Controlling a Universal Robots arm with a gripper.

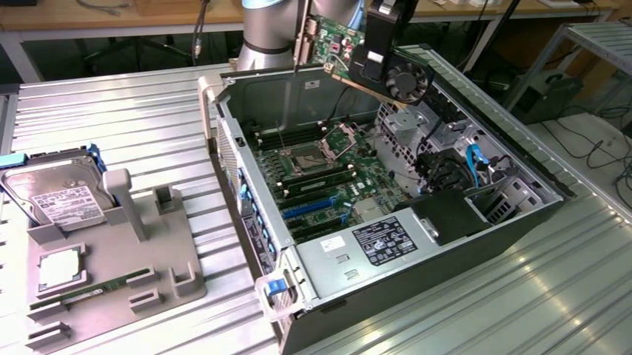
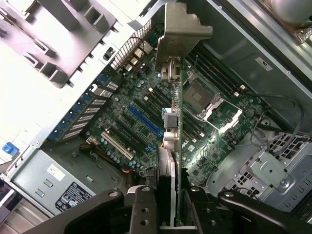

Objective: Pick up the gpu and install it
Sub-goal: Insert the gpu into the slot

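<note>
One gpu (image 1: 331, 37) (image 2: 171, 131) aloft, clamped in the gripper (image 1: 380, 59) (image 2: 168, 209), jaws closed partway onto the card's two faces. Hanging over the far end of an open computer case (image 1: 454, 288), clear of the motherboard (image 1: 326, 174) (image 2: 131, 102) below. Tilted in the exterior view: fan shroud toward that view's right, green board toward its left. Edge-on in the wrist view, pale bracket at the end farthest from the gripper, blue expansion slots (image 1: 308, 207) (image 2: 144, 119) on the board beneath. Case on its side mid-table (image 1: 129, 118). Near the table edge at the exterior view's left: grey fixture (image 1: 118, 288) with hard drive (image 1: 59, 203) standing, memory stick (image 1: 89, 293) and CPU (image 1: 59, 270) lying flat.
</note>
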